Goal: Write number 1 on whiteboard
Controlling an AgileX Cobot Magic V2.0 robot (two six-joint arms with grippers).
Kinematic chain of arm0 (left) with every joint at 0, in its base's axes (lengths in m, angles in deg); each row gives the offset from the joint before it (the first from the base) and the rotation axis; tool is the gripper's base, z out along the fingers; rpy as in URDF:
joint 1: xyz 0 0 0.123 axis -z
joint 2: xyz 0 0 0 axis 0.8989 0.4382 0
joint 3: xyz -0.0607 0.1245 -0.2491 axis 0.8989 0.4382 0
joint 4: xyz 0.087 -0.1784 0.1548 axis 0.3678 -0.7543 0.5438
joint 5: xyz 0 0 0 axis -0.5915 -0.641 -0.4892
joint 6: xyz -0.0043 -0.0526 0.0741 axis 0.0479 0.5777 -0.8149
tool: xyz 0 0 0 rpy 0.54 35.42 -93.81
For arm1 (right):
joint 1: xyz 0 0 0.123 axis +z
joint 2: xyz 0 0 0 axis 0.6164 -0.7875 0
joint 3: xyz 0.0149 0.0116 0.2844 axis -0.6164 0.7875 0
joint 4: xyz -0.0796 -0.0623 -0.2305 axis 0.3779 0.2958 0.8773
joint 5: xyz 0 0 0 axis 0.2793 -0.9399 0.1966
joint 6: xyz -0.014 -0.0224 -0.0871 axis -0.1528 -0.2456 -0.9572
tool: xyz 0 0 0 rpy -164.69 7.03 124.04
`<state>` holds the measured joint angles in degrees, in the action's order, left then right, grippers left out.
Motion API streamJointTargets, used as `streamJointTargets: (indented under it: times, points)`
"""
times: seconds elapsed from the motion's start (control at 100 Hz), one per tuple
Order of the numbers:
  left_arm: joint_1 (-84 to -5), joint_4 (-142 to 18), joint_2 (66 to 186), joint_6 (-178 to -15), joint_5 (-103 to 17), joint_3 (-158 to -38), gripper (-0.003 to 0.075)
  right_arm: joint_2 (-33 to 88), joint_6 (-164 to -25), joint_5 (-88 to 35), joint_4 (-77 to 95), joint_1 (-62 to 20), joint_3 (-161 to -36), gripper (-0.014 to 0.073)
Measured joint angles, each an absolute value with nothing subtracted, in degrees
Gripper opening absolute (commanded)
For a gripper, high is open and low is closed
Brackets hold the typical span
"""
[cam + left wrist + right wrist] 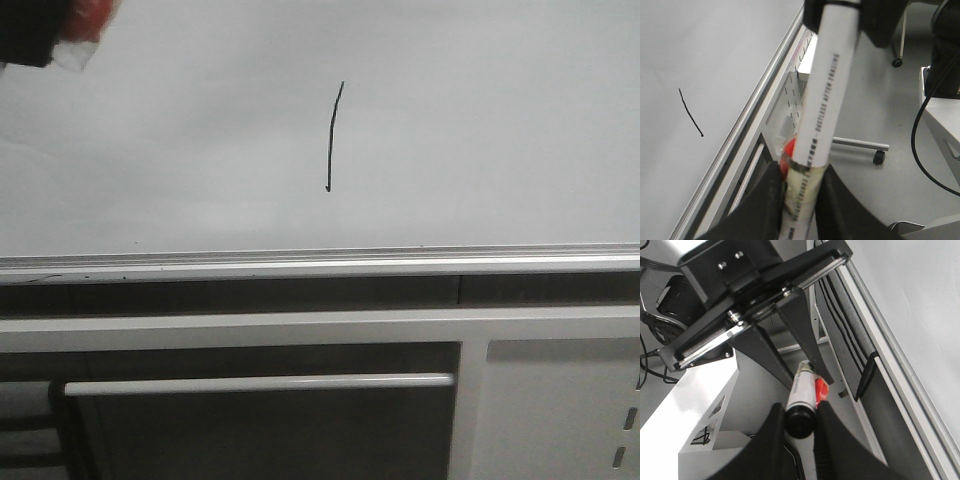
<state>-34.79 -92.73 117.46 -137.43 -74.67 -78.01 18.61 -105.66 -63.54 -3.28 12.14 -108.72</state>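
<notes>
The number 1 (pixel 331 140) is a thin black stroke on the whiteboard (pixel 480 120), and it also shows in the left wrist view (pixel 690 112). The white marker (pixel 827 90) with a red patch is held away from the board. My left gripper (pixel 800 172) is shut on the marker's body. My right gripper (pixel 800 410) is shut on the marker's black cap end (pixel 800 422), facing the left gripper (pixel 802 367). In the front view only a black gripper part (pixel 35 30) with red and white shows at the top left corner.
A silver rail (pixel 320 262) runs along the board's lower edge. Below it are white cabinet panels (pixel 560 400) and a white bar (pixel 260 383). A wheeled frame leg (pixel 860 145) and a black cable (pixel 920 135) are over the grey floor.
</notes>
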Motion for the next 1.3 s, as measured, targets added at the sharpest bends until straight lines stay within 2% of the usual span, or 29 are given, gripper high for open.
streamJointTargets:
  times: [0.17,0.24,0.46,0.57,0.9,1.11,1.3]
  points:
    - [-34.8,-92.9,117.5,-137.4,-74.7,-78.0,-0.0020,18.6,-105.7,-63.5,-3.3,12.1,-108.9,-0.0039]
    - [-34.8,-92.9,117.5,-137.4,-74.7,-78.0,-0.0020,18.6,-105.7,-63.6,-3.3,12.1,-108.9,-0.0004]
    - [-34.8,-93.2,117.5,-137.5,-74.5,-78.0,-0.0020,18.6,-104.9,-63.8,-4.0,11.7,-108.9,0.0288]
    - [-34.8,-93.5,117.5,-137.5,-73.9,-78.0,-0.0020,18.6,-103.8,-63.5,-4.5,9.8,-108.9,0.0368]
    - [-34.9,-93.8,117.5,-134.6,-67.1,-78.0,-0.0020,23.3,-102.1,-61.8,-4.6,0.5,-108.9,0.0366]
    - [-34.9,-99.4,117.5,-133.1,-53.6,-75.8,-0.0020,28.2,-100.5,-61.7,-4.6,-5.6,-108.9,0.0366]
    - [-34.9,-108.8,117.5,-137.1,-40.9,-71.4,-0.0020,31.2,-100.4,-61.7,-4.6,-6.9,-107.5,0.0366]
